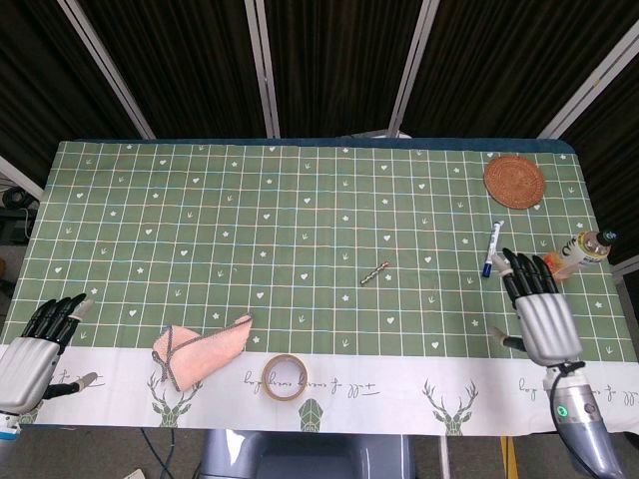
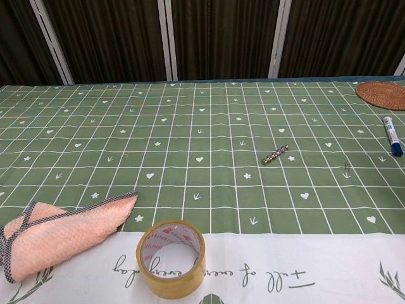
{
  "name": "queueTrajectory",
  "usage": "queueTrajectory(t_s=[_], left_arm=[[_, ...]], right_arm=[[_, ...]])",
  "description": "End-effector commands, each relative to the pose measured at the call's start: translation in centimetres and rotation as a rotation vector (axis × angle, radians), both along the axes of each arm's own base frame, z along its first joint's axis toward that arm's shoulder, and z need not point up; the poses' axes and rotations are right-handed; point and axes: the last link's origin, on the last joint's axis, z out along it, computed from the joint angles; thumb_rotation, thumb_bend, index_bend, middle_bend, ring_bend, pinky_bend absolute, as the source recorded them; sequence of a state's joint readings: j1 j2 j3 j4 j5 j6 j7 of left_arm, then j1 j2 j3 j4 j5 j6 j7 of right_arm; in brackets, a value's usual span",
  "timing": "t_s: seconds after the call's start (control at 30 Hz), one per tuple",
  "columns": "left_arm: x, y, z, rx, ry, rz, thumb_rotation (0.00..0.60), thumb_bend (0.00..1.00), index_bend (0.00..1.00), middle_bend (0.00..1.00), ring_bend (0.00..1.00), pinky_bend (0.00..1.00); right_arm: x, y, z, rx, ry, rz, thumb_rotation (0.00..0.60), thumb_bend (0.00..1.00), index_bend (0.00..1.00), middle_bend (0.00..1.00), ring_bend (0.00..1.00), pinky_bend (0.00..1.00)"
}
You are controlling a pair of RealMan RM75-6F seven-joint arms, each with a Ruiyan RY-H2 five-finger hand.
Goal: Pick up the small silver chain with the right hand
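The small silver chain (image 1: 374,271) lies stretched out on the green checked cloth near the table's middle; the chest view shows the same chain (image 2: 275,154) right of centre. My right hand (image 1: 537,307) hovers over the front right of the table, fingers spread and empty, well to the right of the chain. At the front left corner my left hand (image 1: 36,347) rests open, holding nothing. Neither hand appears in the chest view.
A pink cloth (image 1: 198,350) and a tape roll (image 1: 283,377) lie at the front. A blue marker (image 1: 492,248), a woven coaster (image 1: 515,181) and a black-capped bottle (image 1: 573,254) sit on the right side, close to my right hand.
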State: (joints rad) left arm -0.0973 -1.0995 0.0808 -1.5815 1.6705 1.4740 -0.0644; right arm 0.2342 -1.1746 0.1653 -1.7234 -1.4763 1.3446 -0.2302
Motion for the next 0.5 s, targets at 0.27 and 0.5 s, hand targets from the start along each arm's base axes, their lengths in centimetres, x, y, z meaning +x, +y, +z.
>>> queueTrajectory(t_s=[0.27,0.5], left_arm=[[-0.2,0.3,0.3,-0.004,-0.017,0.029,0.6,0.04,0.0,0.0,0.0,0.0],[-0.4,0.5,0.4,-0.009,-0.027,0.04,0.6,0.04,0.0,0.0,0.0,0.0]], right_arm=[[4.7,-6.3,-5.8,0.043,0.007,0.043,0.6,0.01,0.0,0.0,0.0,0.0],[4.9,-8.3,-9.3,0.072,0.007,-0.012,0.6,0.01,0.0,0.0,0.0,0.0]])
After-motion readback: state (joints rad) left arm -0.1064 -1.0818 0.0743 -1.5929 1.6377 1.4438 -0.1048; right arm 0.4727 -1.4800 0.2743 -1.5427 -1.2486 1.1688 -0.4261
